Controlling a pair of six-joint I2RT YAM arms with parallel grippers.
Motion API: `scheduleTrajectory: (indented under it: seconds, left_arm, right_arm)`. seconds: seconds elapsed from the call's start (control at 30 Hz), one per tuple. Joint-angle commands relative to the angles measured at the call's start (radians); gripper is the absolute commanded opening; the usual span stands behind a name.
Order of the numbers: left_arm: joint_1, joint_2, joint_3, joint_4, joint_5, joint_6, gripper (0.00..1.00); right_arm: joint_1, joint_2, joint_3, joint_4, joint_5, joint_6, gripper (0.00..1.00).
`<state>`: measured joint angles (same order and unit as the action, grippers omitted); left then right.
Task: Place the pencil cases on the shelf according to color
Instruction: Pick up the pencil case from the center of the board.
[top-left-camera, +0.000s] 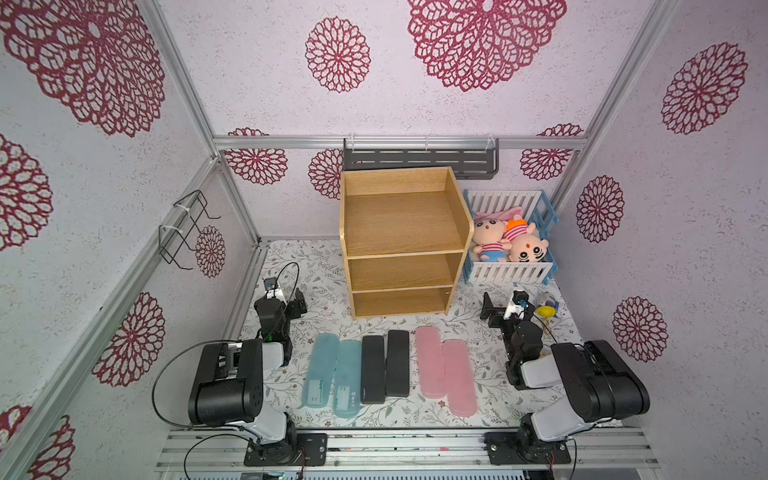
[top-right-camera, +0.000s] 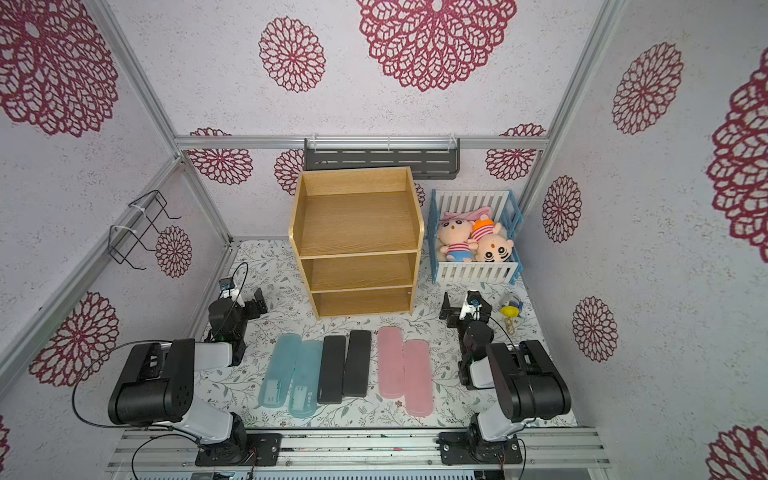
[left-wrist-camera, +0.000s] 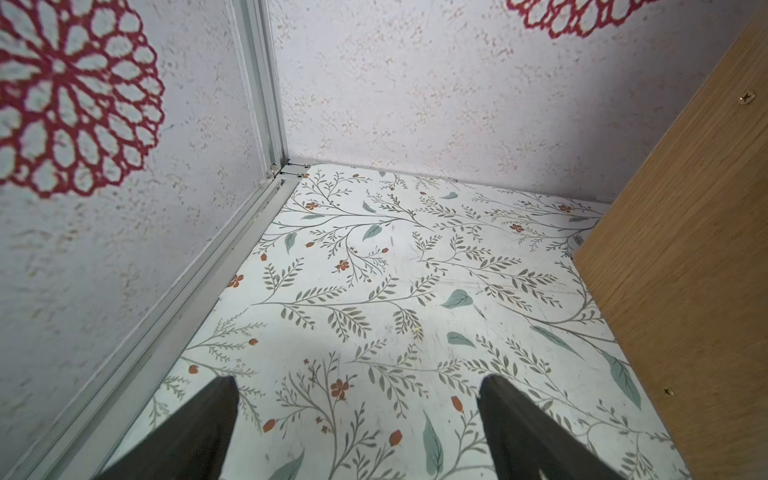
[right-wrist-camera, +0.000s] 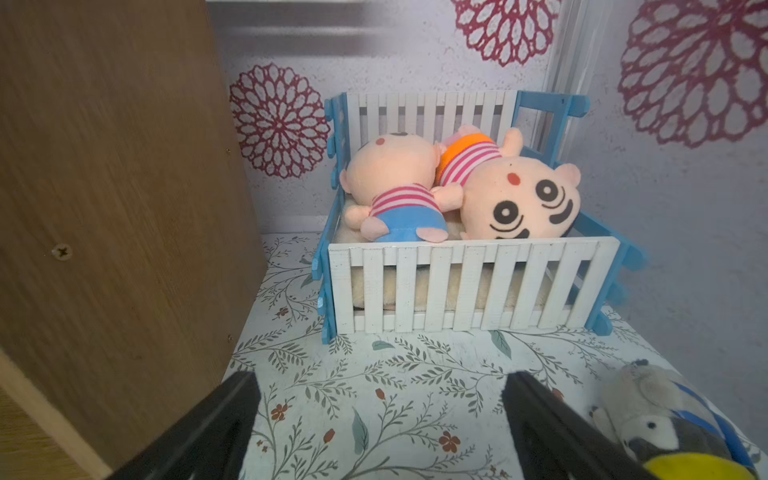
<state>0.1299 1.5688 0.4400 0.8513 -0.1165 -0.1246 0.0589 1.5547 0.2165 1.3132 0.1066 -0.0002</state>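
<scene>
- The left gripper (top-left-camera: 298, 305) stands low over the flowered table cover (top-left-camera: 320, 307), just beside the left side wall of the wooden shelf (top-left-camera: 405, 224). In the left wrist view its dark fingers (left-wrist-camera: 208, 419) are wide apart, and only the cover shows between them.
- The left blue case (top-left-camera: 320, 370) and the right blue case (top-left-camera: 348, 378) lie flat on the cover, side by side and touching. Their white labels are at the ends nearer to the robot. They are closer to the robot than the left gripper is, and well apart from it.
- The left black case (top-left-camera: 372, 370) lies just beside the right blue case. The right black case (top-left-camera: 397, 361) touches it and sits a little nearer to the shelf.
- The shelf stands behind the row of cases with its open front toward them. All six cases are on the cover in front of it.
- After a small gap comes the left pink case (top-left-camera: 430, 361). The right pink case (top-left-camera: 459, 378) touches it and is shifted toward the robot.
- The right gripper (top-left-camera: 492, 309) is near the front right corner of the shelf, farther back than the pink cases and apart from them. In the right wrist view its fingers (right-wrist-camera: 232, 399) are spread, with only the cover between them.
- A small plush toy (top-left-camera: 546, 308) lies to the right of this gripper. Behind it the white-and-blue crib (top-left-camera: 511, 272) holds two plush dolls (top-left-camera: 490, 241).
</scene>
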Motion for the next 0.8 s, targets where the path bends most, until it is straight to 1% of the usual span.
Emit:
scheduleTrajectory:
  seconds: [0.0,0.67,0.77]
  left_arm:
    - [0.008,-0.020,-0.011,0.003,0.010,-0.006,0.97]
    - [0.008,-0.018,-0.009,-0.001,0.009,-0.004,0.97]
    - [0.006,-0.042,-0.026,0.024,0.002,-0.008,0.97]
  right_arm:
    - [-0.003,-0.023,-0.002,0.013,0.002,-0.014,0.99]
    - [-0.002,-0.025,-0.003,0.013,0.002,-0.013,0.99]
    - [-0.001,-0.060,0.007,-0.033,0.054,0.004,0.99]
